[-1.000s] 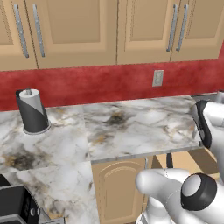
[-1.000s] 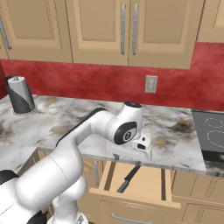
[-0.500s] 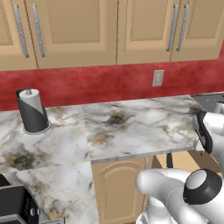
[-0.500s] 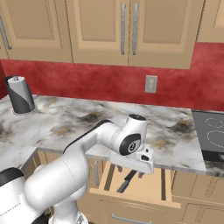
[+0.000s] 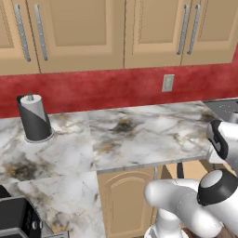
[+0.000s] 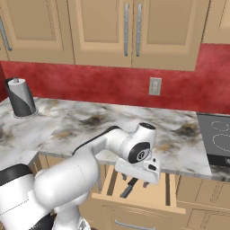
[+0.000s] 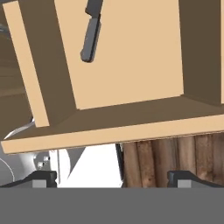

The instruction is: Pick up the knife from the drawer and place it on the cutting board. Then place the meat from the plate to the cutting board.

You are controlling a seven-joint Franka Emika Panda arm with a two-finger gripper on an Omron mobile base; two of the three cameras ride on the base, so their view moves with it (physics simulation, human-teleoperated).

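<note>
knife in open drawer | gripper spread just above it

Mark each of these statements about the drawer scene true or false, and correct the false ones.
1. The drawer under the counter is open. True.
2. The knife lies inside the drawer. True.
3. The gripper is closed on the knife. False: its fingers are spread and it hovers above the drawer, holding nothing.
4. The paper towel roll lies tipped over on the counter. False: it stands upright at the counter's left end.
5. A wall outlet sits on the red backsplash. True.
</note>
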